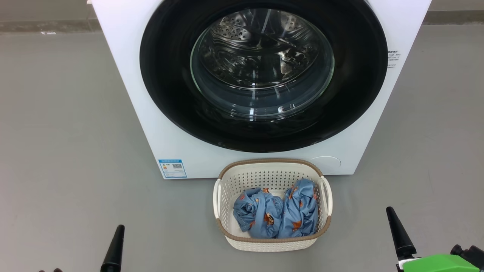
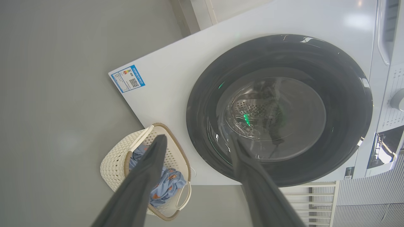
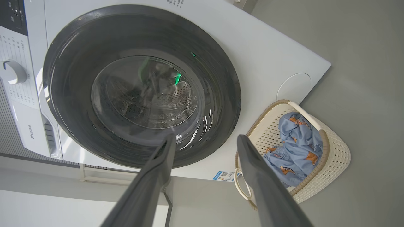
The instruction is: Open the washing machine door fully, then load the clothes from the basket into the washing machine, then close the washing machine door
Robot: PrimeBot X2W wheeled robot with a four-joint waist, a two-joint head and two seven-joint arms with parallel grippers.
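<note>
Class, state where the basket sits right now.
In the head view, the basket sits on the floor, low centre, just before the washing machine.

Floor (image 1: 56, 151): plain grey, matte.
Skirting strip (image 1: 45, 25): darker band along the far wall.
Slatted frame (image 2: 307, 184): white, possibly a stand.

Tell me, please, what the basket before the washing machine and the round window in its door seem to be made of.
The cream-white perforated basket: probably moulded plastic, matt, with regular punched holes; its brown rim looks like imitation weave. The bulging clear round window: apparently glass, glossy, showing highlights and the steel drum behind it.
</note>
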